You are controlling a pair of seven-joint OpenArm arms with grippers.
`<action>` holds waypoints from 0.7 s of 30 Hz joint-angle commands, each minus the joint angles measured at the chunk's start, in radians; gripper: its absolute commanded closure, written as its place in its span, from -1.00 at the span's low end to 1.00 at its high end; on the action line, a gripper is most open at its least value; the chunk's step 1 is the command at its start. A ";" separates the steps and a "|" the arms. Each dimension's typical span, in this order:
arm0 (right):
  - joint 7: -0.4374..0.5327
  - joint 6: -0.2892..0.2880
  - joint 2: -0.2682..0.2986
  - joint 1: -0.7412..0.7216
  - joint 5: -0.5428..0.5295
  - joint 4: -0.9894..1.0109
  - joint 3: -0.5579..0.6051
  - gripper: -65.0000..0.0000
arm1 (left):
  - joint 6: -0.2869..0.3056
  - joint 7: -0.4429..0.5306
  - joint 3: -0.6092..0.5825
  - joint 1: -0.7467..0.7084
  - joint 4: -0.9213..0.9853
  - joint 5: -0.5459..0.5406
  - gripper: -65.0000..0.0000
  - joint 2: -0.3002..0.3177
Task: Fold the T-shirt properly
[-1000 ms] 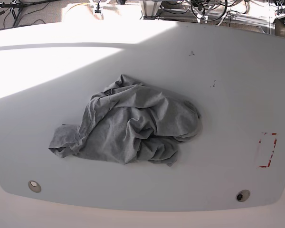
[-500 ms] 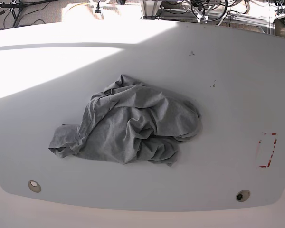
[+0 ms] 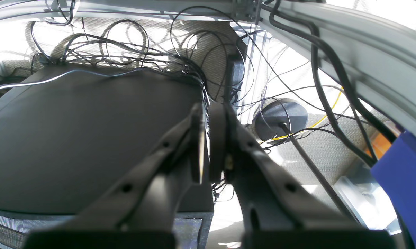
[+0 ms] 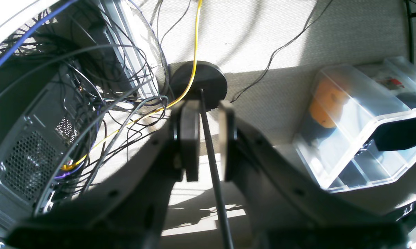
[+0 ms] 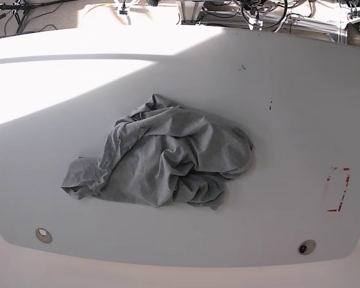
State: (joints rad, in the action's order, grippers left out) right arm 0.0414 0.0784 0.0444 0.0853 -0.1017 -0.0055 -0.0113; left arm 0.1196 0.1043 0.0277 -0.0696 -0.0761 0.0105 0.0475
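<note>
The heather-grey T-shirt (image 5: 168,159) lies crumpled in a heap at the middle of the white table (image 5: 288,108), one bunched end reaching toward the front left. No lettering shows. Neither gripper shows in the base view. In the left wrist view my left gripper (image 3: 206,116) hangs off the table over a dark case and cables, its jaws almost touching and empty. In the right wrist view my right gripper (image 4: 208,110) hangs over the floor, its jaws a narrow gap apart and empty; a thin black rod (image 4: 213,173) passes behind them.
A red outline mark (image 5: 338,189) is on the table at the right. Two round holes (image 5: 43,234) (image 5: 306,247) sit near the front edge. Below the table are a computer tower (image 4: 24,162), tangled cables, a round stand base (image 4: 198,81) and a clear plastic bin (image 4: 360,121).
</note>
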 commanded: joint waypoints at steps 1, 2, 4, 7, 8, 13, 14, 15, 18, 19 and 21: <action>-0.005 -0.001 0.005 0.006 0.003 -0.006 0.000 0.72 | 0.002 -0.003 0.000 -0.009 -0.009 0.006 0.94 0.004; -0.005 -0.001 0.005 0.007 0.003 -0.008 0.000 0.72 | 0.002 -0.003 0.000 -0.010 -0.011 0.006 0.94 0.004; -0.004 -0.003 0.006 0.007 0.002 -0.007 0.000 0.72 | 0.002 -0.003 -0.002 -0.010 -0.007 0.006 0.94 0.004; 0.000 -0.004 0.007 0.008 0.003 -0.005 0.000 0.73 | 0.003 -0.002 -0.003 -0.009 -0.003 0.007 0.94 0.004; 0.000 -0.004 0.007 0.008 0.003 -0.005 0.000 0.73 | 0.002 -0.002 -0.004 -0.010 -0.003 0.006 0.94 0.004; -0.001 -0.004 0.006 0.008 0.002 -0.003 0.000 0.73 | 0.002 0.000 -0.004 -0.008 0.002 0.007 0.94 0.005; -0.001 -0.004 0.006 0.008 0.001 -0.002 0.000 0.73 | 0.002 -0.001 -0.004 -0.007 0.003 0.006 0.94 0.005; -0.001 -0.005 0.006 0.009 0.001 -0.002 -0.001 0.73 | 0.002 -0.001 -0.004 -0.006 0.003 0.005 0.94 0.005; 0.000 -0.005 0.005 0.010 -0.001 -0.001 0.003 0.73 | 0.004 -0.006 -0.001 -0.005 0.002 0.006 0.95 0.003; 0.000 -0.005 0.006 0.010 0.000 -0.002 0.002 0.73 | 0.003 -0.006 -0.002 -0.005 0.001 0.006 0.95 0.003; 0.001 -0.004 0.006 0.011 0.000 0.000 0.003 0.72 | 0.003 -0.006 -0.003 -0.006 0.004 0.006 0.95 0.004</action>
State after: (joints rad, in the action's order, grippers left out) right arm 0.0441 0.0776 0.0448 0.0872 -0.1017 -0.0109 -0.0090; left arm 0.1196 0.0978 0.0250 -0.0742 -0.0738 0.0109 0.0475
